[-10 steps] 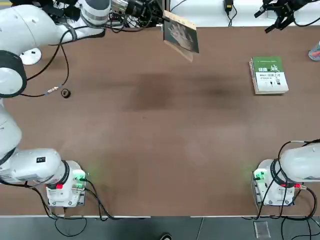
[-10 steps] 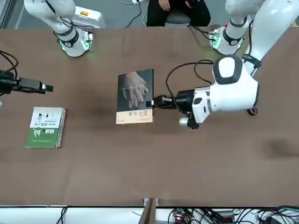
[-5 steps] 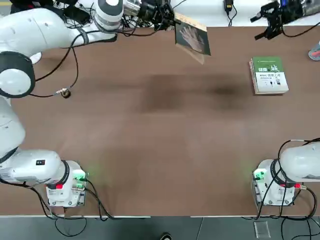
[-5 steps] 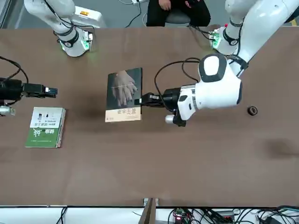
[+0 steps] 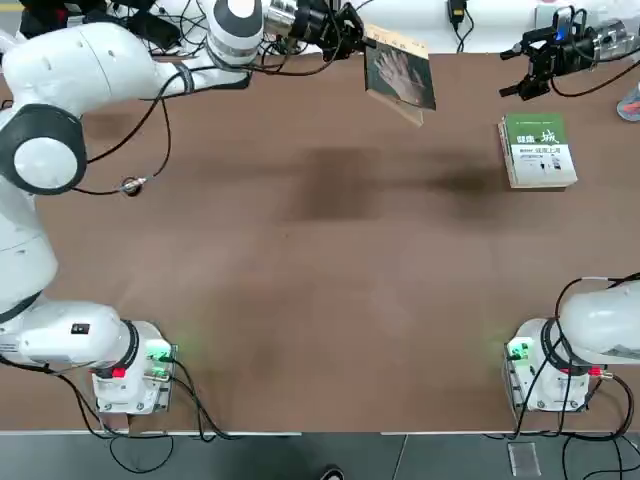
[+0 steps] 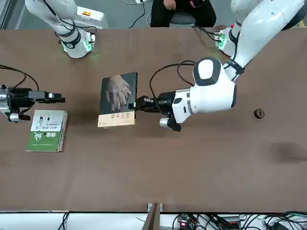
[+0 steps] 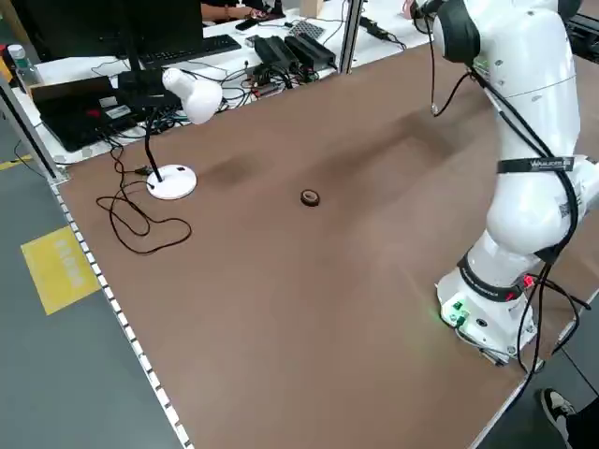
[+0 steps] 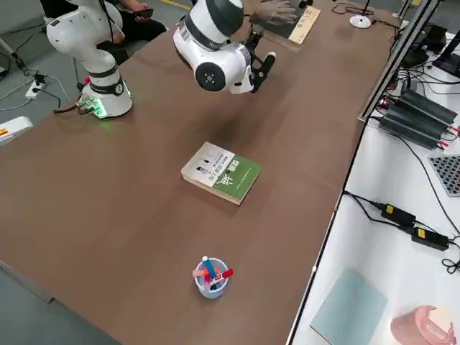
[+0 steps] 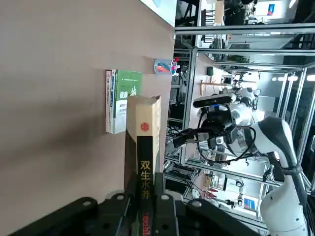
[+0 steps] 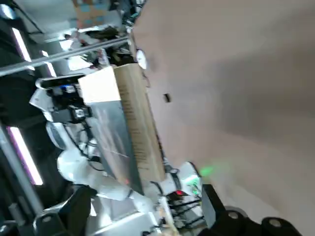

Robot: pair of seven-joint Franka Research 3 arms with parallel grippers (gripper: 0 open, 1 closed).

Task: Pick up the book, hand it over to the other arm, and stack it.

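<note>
Two grippers aloft: left gripper [image 6: 135, 103] clamps the book [image 6: 118, 99] by its edge above the table [image 6: 158, 163]; right gripper [image 6: 61, 98], fingers spread, faces it, well apart.

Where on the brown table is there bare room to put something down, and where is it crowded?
The brown table is bare across its middle, between the two arm bases and the far edge. It is crowded along the far edge: the left pincer holds the dark grey book aloft, the open right pincer faces it, and the green-and-white book lies below.
</note>
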